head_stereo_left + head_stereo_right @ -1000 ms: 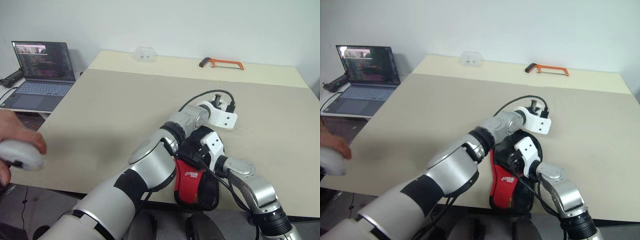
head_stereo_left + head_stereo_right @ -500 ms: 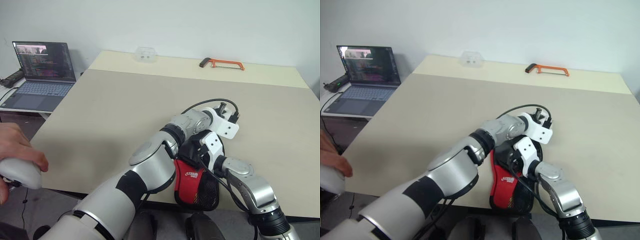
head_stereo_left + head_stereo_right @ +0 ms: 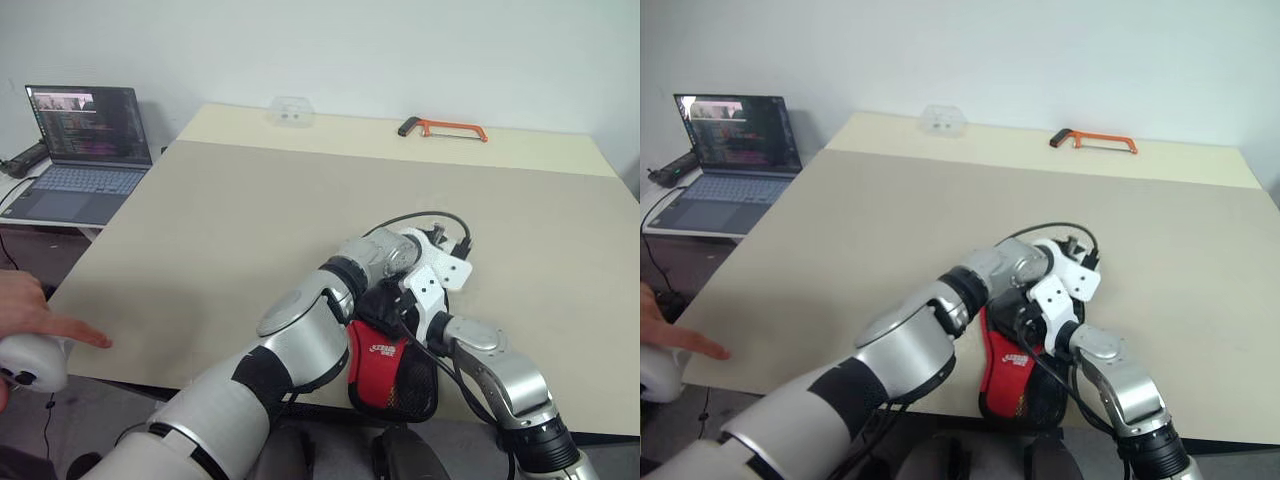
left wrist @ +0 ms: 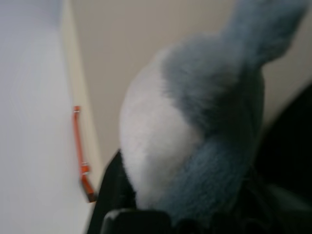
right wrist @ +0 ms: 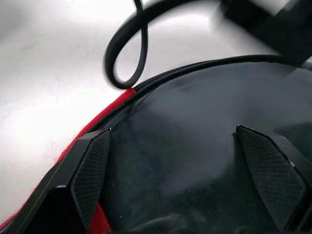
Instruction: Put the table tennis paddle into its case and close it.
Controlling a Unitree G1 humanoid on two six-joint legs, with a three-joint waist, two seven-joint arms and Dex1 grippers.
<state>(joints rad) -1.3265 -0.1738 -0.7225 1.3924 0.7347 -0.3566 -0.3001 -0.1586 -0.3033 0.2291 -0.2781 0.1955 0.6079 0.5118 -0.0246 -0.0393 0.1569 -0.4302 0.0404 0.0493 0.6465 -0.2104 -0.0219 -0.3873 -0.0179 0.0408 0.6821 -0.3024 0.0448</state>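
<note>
The case (image 3: 388, 366), black with a red panel and mesh, hangs over the table's front edge, and its top lies on the table (image 3: 250, 220). My right gripper (image 5: 173, 131) is open, its fingers (image 5: 90, 168) spread wide over a smooth black face inside the case's zipper rim (image 5: 195, 68). Whether that face is the table tennis paddle or the case's lining, I cannot tell. My left gripper (image 3: 443, 268) reaches across above the case's top. Its wrist view looks closely at a grey-blue and white furry lump (image 4: 195, 131).
An orange hacksaw (image 3: 445, 127) and a clear plastic box (image 3: 292, 108) lie at the table's far edge. An open laptop (image 3: 85, 150) stands off the table to the left. A person's hand (image 3: 35, 318) holds a white device at the near left. A black cable (image 5: 126, 48) loops over the case.
My left hand has sunk toward the case's top, and its cable loop came down with it. The person's hand with the white device dropped lower. The right arm kept still.
</note>
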